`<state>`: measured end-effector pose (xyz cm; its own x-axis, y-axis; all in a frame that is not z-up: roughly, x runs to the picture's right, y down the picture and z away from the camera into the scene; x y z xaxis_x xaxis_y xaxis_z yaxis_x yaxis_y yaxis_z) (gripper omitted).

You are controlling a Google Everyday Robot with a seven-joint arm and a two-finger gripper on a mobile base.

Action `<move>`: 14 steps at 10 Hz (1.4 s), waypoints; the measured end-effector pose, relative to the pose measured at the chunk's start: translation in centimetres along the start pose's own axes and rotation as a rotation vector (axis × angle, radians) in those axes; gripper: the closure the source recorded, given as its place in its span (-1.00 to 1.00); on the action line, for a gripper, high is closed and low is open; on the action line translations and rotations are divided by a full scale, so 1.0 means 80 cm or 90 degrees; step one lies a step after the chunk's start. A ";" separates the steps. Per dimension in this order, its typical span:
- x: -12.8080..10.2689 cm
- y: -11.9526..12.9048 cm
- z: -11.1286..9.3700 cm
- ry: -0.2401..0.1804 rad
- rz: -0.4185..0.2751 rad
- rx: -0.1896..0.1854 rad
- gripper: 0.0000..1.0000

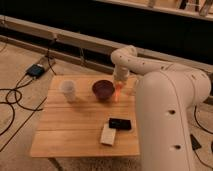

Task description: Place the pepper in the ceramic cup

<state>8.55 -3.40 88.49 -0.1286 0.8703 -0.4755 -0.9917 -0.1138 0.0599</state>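
One pincer (119,84), closed on the top of the pepper (118,93), sits just right of the dark bowl (103,89). Left of that bowl stands the ceramic cup (68,90), on the desk (75,125).

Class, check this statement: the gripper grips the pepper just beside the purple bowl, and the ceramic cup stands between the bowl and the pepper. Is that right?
One part is wrong. The camera view shows the ceramic cup on the far side of the purple bowl, away from the pepper, not between them. The rest holds: the gripper grips the pepper just beside the bowl.
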 end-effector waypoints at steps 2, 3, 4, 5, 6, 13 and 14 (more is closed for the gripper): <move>-0.010 0.037 -0.049 -0.050 -0.047 -0.013 1.00; -0.013 0.061 -0.072 -0.075 -0.075 -0.025 1.00; -0.015 0.077 -0.090 -0.095 -0.095 -0.032 1.00; -0.016 0.102 -0.114 -0.124 -0.125 -0.044 1.00; -0.016 0.118 -0.125 -0.139 -0.140 -0.053 1.00; -0.005 0.221 -0.137 -0.209 -0.252 -0.092 1.00; -0.005 0.234 -0.134 -0.216 -0.265 -0.096 1.00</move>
<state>-9.92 -11.00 80.40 0.2560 0.9589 -0.1221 -0.9509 0.2271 -0.2102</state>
